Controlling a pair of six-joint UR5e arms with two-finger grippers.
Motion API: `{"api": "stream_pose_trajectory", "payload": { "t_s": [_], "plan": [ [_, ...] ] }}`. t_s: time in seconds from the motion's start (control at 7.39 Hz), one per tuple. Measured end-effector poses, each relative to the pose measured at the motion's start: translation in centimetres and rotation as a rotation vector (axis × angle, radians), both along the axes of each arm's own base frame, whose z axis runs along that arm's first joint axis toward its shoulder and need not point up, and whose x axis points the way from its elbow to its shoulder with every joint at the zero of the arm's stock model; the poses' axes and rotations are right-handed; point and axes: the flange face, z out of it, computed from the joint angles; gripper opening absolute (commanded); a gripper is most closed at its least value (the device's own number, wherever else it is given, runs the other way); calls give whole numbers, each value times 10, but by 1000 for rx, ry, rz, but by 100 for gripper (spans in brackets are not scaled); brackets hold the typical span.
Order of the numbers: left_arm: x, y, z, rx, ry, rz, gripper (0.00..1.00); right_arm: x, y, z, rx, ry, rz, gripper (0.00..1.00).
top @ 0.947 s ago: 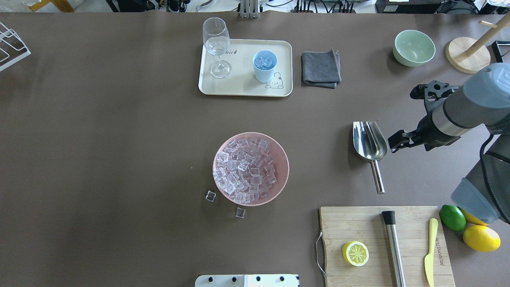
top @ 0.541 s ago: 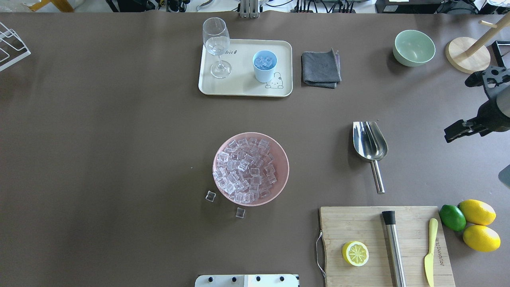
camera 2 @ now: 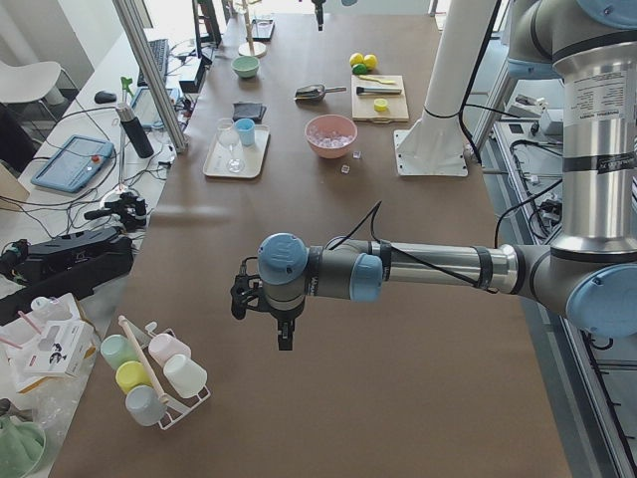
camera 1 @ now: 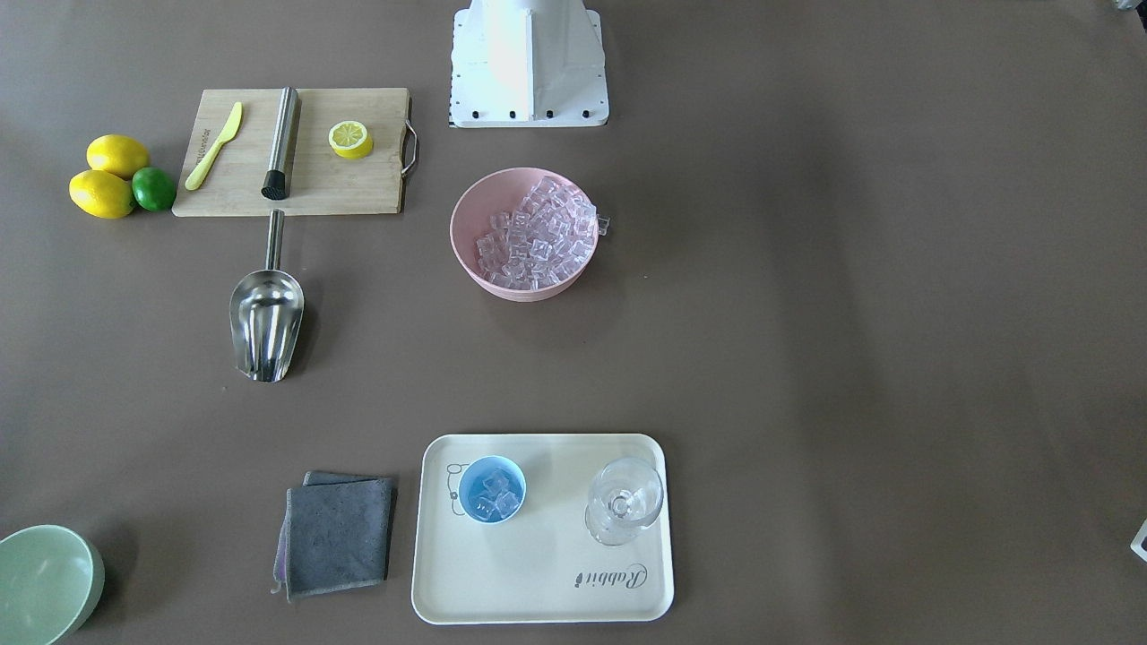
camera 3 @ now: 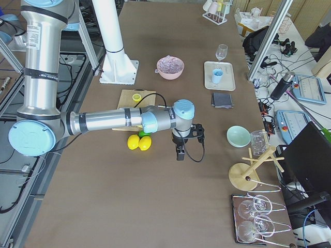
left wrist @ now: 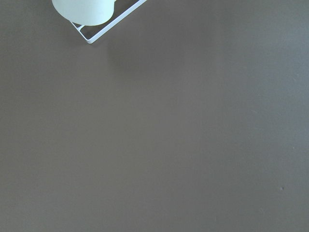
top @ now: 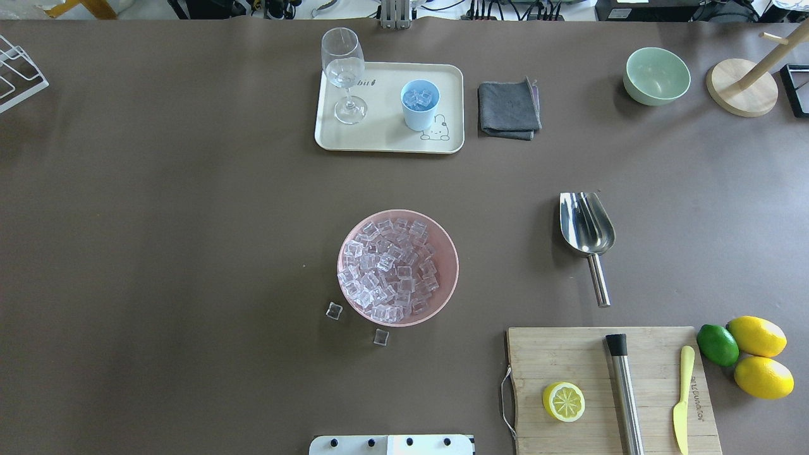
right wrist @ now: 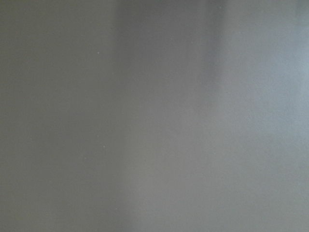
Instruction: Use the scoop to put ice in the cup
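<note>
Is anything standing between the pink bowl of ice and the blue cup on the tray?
Nothing visible does. Between the pink bowl and the cup there is only bare table and the near rim of the tray. The wine glass stands on the tray beside the cup, off the straight line.

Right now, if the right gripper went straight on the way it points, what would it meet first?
The right gripper points straight down, so it would probably meet the bare brown table first. Its wrist view shows only tabletop; how high it hangs above the table is hard to judge.
</note>
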Motion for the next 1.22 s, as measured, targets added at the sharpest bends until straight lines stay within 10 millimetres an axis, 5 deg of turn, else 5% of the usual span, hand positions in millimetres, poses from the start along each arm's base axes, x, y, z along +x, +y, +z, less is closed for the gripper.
{"api": "stream_pose_trajectory", "payload": {
  "t_s": [0.41,1.22],
  "plan": [
    [0,0,2,-4,0,0,98,60,18,44,-77,-9,58,100],
    [0,0,4,-8,-1,0,98,85,21,52,-181,-71,205,100]
  ]
}}
